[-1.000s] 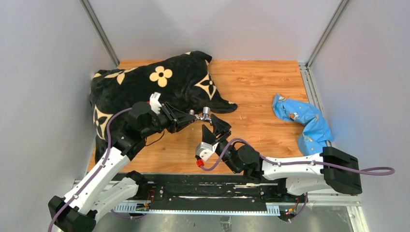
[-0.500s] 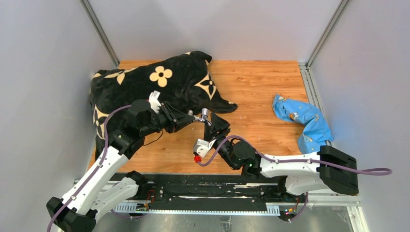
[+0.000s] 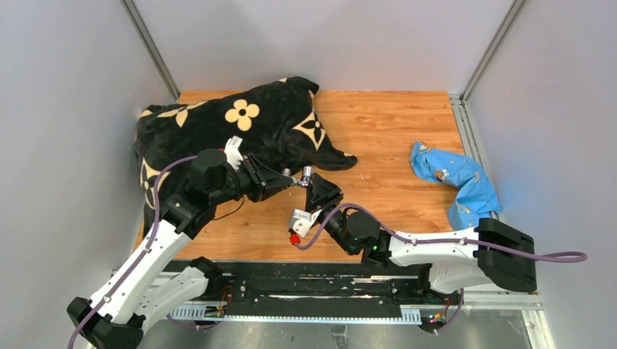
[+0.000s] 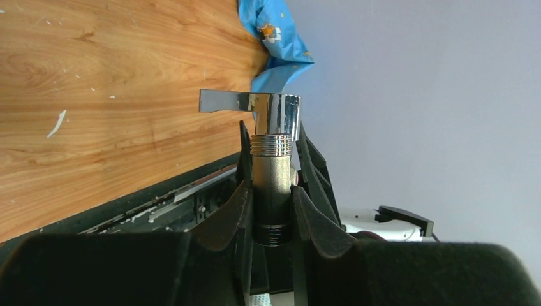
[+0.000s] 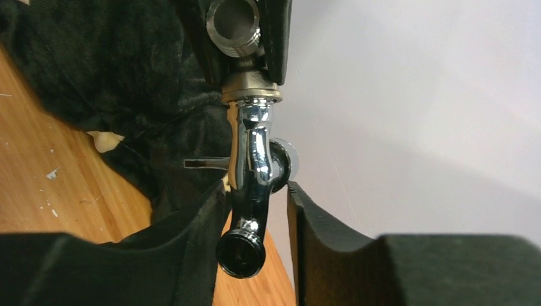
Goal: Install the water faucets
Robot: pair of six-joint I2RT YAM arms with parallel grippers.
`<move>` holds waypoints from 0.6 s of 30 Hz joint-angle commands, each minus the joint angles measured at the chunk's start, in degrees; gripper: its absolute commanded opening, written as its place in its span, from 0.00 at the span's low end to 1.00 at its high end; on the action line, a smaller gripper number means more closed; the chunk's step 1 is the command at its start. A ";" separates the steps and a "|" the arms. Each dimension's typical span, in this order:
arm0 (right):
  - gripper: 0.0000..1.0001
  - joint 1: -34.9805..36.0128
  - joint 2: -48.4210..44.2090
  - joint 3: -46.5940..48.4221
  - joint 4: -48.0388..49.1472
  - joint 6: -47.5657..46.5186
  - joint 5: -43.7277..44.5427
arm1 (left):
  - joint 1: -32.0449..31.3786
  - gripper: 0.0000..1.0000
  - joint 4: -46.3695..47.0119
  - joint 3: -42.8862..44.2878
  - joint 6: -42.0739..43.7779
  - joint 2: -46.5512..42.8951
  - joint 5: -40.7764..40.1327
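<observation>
My left gripper [image 3: 289,179] is shut on a small silver-grey faucet [image 3: 308,174] and holds it above the wooden table. In the left wrist view the faucet [image 4: 273,159] stands upright between my fingers [image 4: 224,213], its chrome head and flat lever on top and a threaded end below. My right gripper [image 3: 314,190] is open with its jaws on either side of the faucet's chrome spout [image 5: 252,159]. The left finger [image 5: 191,248] lies against the spout and a gap shows on the other side. A threaded fitting [image 5: 233,22] sits in line at the top of the spout, between the left gripper's fingers.
A black blanket with tan flowers [image 3: 240,123] covers the table's back left, just behind the grippers, and shows in the right wrist view [image 5: 96,64]. A crumpled blue plastic bag [image 3: 455,178] lies at the right edge. Grey walls enclose three sides.
My right gripper has moved slightly at the faucet, and its wide-open jaws have narrowed around the spout. My left gripper has held the faucet almost still.
</observation>
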 commanded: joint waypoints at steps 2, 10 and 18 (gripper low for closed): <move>0.33 -0.67 1.91 2.34 4.19 0.12 0.23 | -0.89 0.00 3.41 0.93 1.72 -0.14 2.37; 0.01 -0.92 -0.82 4.51 -4.54 7.71 -1.87 | -0.98 0.00 5.73 0.29 3.08 -0.84 4.69; 0.01 -5.51 -11.09 8.73 -30.30 35.35 -19.22 | -0.98 0.00 9.59 -0.52 9.50 1.07 11.72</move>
